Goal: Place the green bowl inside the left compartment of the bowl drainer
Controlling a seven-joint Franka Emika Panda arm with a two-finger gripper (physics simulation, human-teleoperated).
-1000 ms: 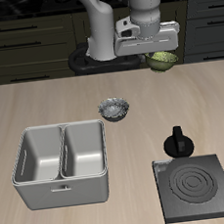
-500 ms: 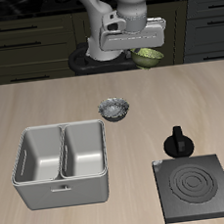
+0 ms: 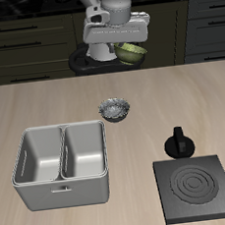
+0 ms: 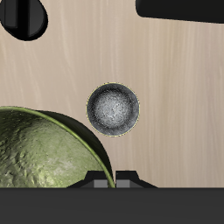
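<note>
High above the back of the table, my gripper (image 3: pixel 127 43) is shut on the rim of the green bowl (image 3: pixel 131 54), which hangs tilted in the air. In the wrist view the green bowl (image 4: pixel 39 154) fills the area beside the fingertips (image 4: pixel 104 181), with the table far below. The bowl drainer (image 3: pixel 66 187) stands near the front edge, well away from the gripper. Both its wells are bare, and the left compartment (image 3: pixel 39 157) lies beside the dividing wall.
A grey-silver bowl (image 3: pixel 114 109) (image 4: pixel 113 108) sits on the table almost under the gripper, behind the drainer. A black knobbed object (image 3: pixel 177 143) stands next to the flat black stove plate (image 3: pixel 197 187) near the front edge.
The gripper has carried the green bowl sideways along the back of the table, toward the drainer's side, staying high. Nothing on the table has moved.
</note>
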